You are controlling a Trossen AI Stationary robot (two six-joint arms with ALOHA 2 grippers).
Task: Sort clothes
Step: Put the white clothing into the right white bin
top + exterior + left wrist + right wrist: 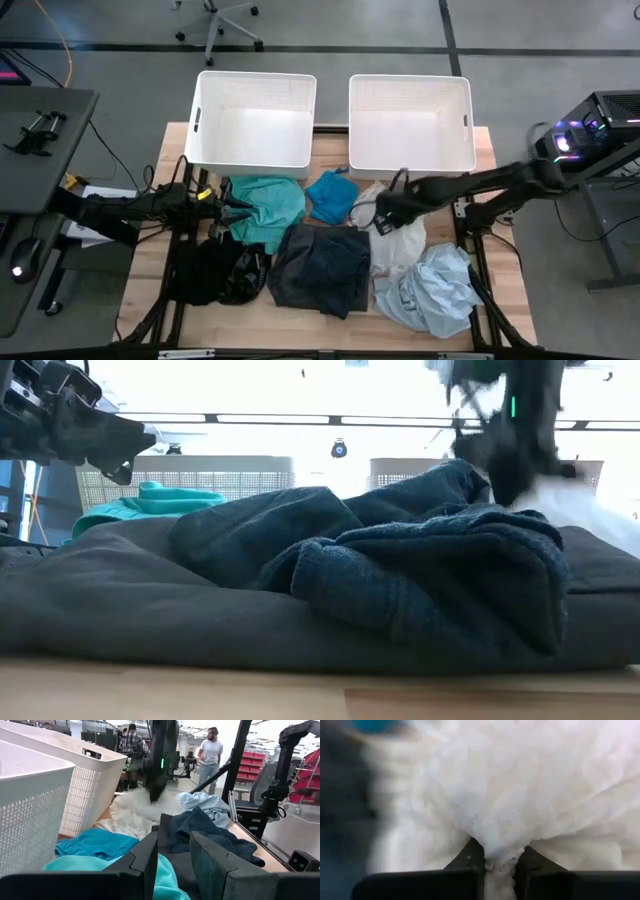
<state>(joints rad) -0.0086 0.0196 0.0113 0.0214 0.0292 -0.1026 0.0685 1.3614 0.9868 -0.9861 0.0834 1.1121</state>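
Note:
Six garments lie on the table: teal (268, 205), bright blue (332, 197), white (400, 240), pale blue (435, 290), dark grey (320, 265) and shiny black (225, 270). My right gripper (383, 215) is over the white garment's far left part and is shut on it. My left gripper (240, 207) is open, level, well above the teal garment's left edge. Teal cloth (167, 880) shows under the gap between its fingers; they do not touch it. My right gripper pinches a gathered bunch of the white garment (498, 855) between its two fingers. The cloth fans out from the fingertips. In the left wrist view the fingers come from above and the white cloth (145, 807) rises to them, the rest lying on the table.
Two white plastic bins (255, 165) (410, 160) stand side by side at the table's far edge, just beyond the garments. The dark grey garment (400, 580) fills the near middle. People stand in the room beyond the table (210, 755).

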